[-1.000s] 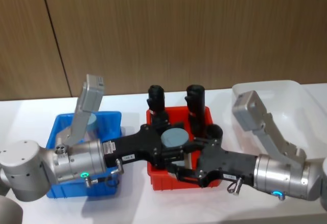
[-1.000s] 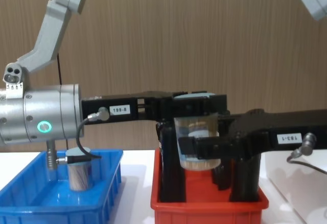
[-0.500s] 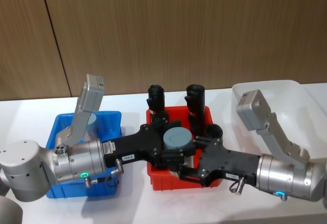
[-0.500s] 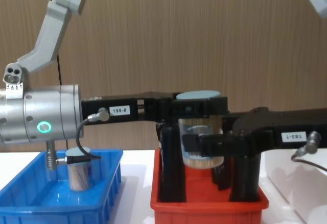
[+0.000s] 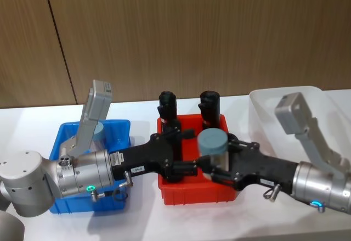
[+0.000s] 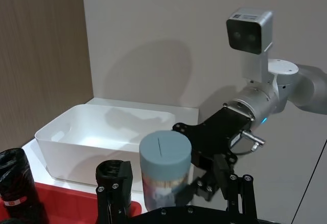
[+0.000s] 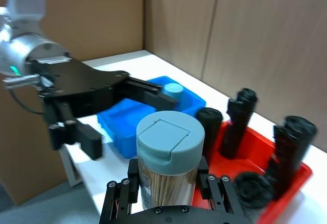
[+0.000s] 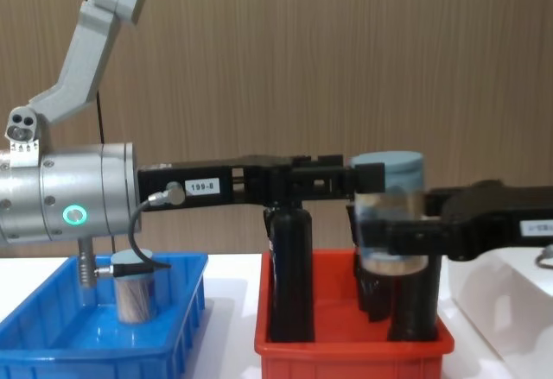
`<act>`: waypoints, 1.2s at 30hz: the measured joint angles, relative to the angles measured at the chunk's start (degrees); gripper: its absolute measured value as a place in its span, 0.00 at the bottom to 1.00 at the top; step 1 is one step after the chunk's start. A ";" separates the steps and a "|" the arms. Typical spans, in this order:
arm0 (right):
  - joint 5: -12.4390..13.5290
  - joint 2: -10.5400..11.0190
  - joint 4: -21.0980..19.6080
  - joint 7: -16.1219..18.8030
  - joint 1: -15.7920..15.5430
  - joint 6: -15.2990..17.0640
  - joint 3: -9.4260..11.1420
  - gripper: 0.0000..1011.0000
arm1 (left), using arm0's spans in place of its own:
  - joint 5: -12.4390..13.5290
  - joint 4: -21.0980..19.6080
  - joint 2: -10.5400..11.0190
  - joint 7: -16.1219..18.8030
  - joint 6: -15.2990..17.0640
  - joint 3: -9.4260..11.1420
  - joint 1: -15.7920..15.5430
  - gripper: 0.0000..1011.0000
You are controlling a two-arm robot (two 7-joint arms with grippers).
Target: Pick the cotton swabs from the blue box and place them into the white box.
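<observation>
We see the right gripper (image 5: 213,165) clenched around 1 tub of cotton swabs (image 5: 212,141), holding it upright above the red bin (image 5: 194,196), near the tall black cylinders (image 5: 166,108) standing in that bin. The left gripper (image 5: 186,151) hangs just beside the tub, over the same bin, its fingers (image 7: 153,98) spread wide and grasping nothing. A 2nd tub (image 8: 134,291) stands upright in the blue box (image 8: 43,344), on the robot's left. The white box (image 5: 258,99) sits on the right, with the red bin between it and the blue box. All 3 bins rest on a white tabletop (image 5: 27,121). Behind it runs a wall of brown wood panels (image 5: 192,32). The left wrist view shows a plain pale wall (image 6: 153,30) past the white box.
</observation>
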 joint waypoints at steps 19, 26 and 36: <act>4.10 3.73 2.61 -6.24 -0.93 -2.01 3.64 0.64 | -0.04 0.00 0.00 -0.04 0.00 0.00 0.00 0.99; 5.08 4.25 4.34 -9.11 -0.30 -2.32 4.69 0.64 | -0.03 0.00 0.00 -0.06 0.00 0.00 0.00 0.99; 5.41 3.95 9.58 -13.58 2.47 -2.58 5.82 0.64 | -0.03 0.00 0.00 -0.07 0.00 0.00 0.00 0.99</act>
